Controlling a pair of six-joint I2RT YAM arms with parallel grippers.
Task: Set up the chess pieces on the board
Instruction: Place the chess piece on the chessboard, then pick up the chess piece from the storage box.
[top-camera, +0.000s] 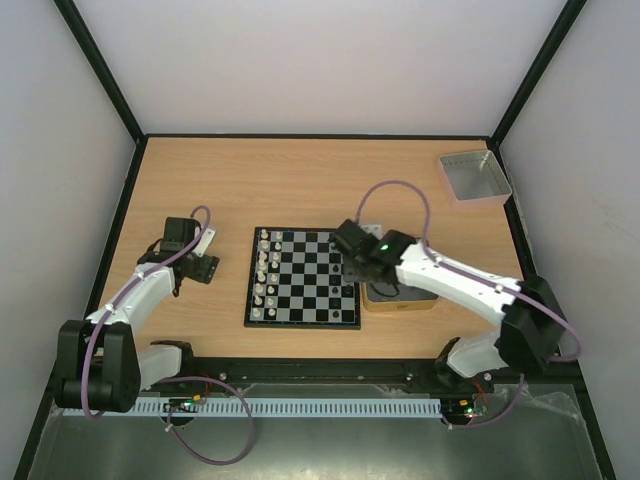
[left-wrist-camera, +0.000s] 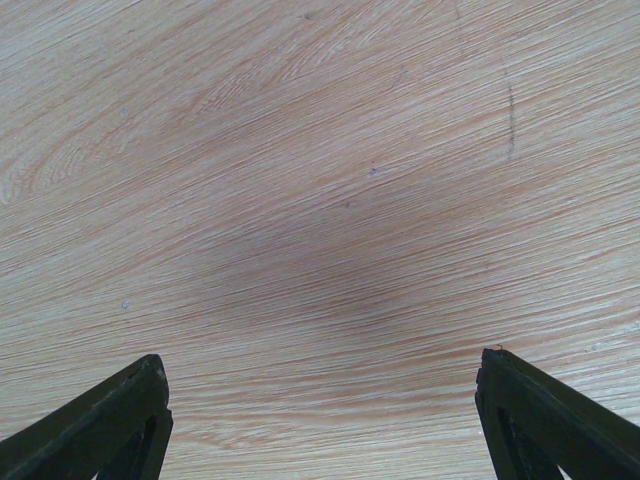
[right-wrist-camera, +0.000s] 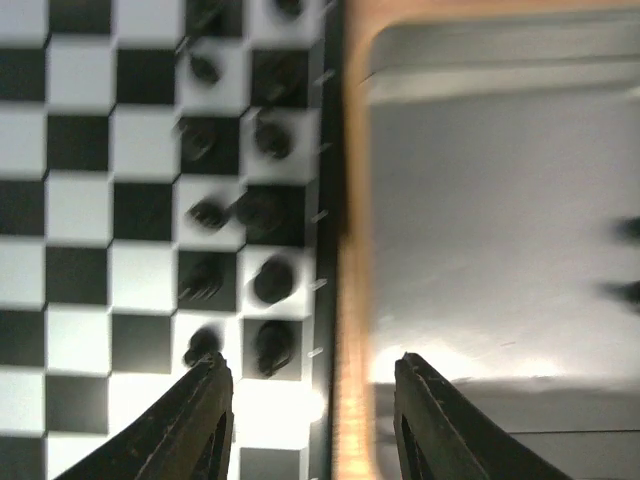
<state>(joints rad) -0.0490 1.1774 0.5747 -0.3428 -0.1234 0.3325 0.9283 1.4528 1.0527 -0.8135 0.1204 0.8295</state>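
Chess pieces (right-wrist-camera: 272, 282) crowd the right edge of the board (top-camera: 310, 285); the right fingers (right-wrist-camera: 195, 420), parted and empty just above, could knock them over. Left fingers (left-wrist-camera: 110, 425) spread empty over counter (left-wrist-camera: 320, 200).

A bench (top-camera: 300, 190) with a pale wood-grain top fills the enclosure, bordered by a black edge strip (top-camera: 122, 195). Plain white walls (top-camera: 320, 60) rise on three sides and meet at black corner posts (top-camera: 100, 70). The light is soft and even, and shadows are faint. A white slotted cable duct (top-camera: 330, 407) runs along the near edge, with a dull grey metal sheet (top-camera: 330, 455) below it. Seen close up, the grain sweeps in curves, crossed by one thin dark mark (left-wrist-camera: 510, 120).
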